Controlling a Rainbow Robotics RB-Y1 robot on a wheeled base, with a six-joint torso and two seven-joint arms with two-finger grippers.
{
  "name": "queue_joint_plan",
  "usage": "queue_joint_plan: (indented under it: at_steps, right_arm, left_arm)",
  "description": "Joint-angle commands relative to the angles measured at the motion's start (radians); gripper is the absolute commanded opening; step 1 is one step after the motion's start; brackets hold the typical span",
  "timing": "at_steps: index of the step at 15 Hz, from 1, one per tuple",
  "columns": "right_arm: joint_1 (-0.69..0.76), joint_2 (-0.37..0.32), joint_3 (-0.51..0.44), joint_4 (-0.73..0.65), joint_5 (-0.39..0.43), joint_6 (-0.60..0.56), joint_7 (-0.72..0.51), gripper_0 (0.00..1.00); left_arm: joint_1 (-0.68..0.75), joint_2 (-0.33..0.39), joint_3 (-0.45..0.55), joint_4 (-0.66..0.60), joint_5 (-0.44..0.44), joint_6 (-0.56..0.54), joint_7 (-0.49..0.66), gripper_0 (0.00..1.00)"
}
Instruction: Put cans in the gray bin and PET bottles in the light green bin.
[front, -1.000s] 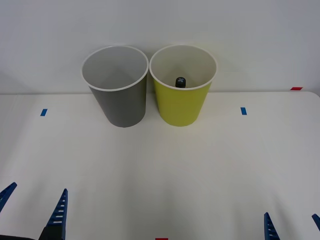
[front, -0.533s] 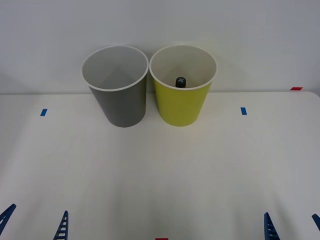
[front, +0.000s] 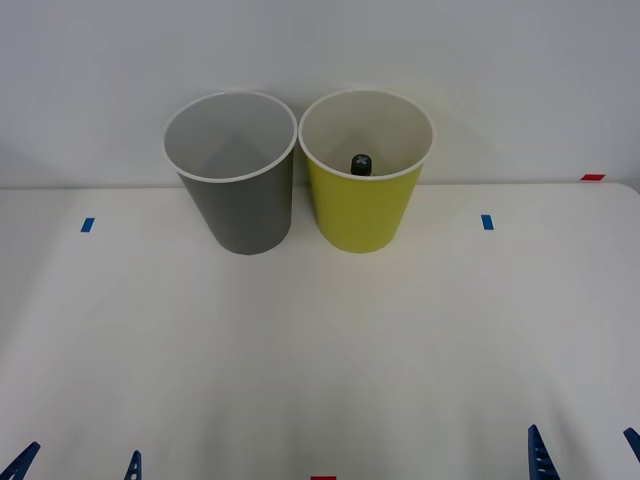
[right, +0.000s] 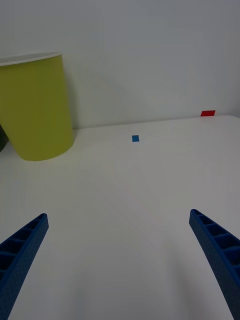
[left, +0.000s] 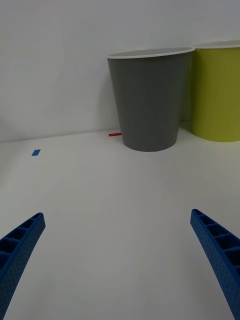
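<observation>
Blue ribbed claw fingers (left: 215, 250), tapered, perforated sides

Gray bin (front: 243, 205): dark gray outside, white seen on inside and rim. Light green bin (front: 366, 208): yellow-green outside, white inside and rim. Black cap of PET bottle (front: 360, 163) spotted against white inner wall; label colours hidden. Table (front: 320, 340): plain white, no pattern. Blue tape squares (front: 487, 222) noted on table, red tape mark (front: 592, 177) at far edge. Left gripper (left: 117, 260) fingers: blue, ribbed. Right gripper (right: 120, 260) fingers: same blue, ribbed. Wall behind: plain pale gray-white.
</observation>
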Motion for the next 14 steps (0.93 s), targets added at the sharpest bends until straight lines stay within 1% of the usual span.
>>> queue_joint_plan:
  at_steps: [1,14]
  right_arm:
    - [0.000,0.000,0.000,0.000,0.000,0.000,0.000,0.98]
    - [0.000,0.000,0.000,0.000,0.000,0.000,0.000,0.98]
  left_arm:
    - [0.000,-0.001,0.001,0.001,-0.001,0.000,0.001,1.00]
    - [0.000,-0.001,0.001,0.001,-0.001,0.000,0.001,1.00]
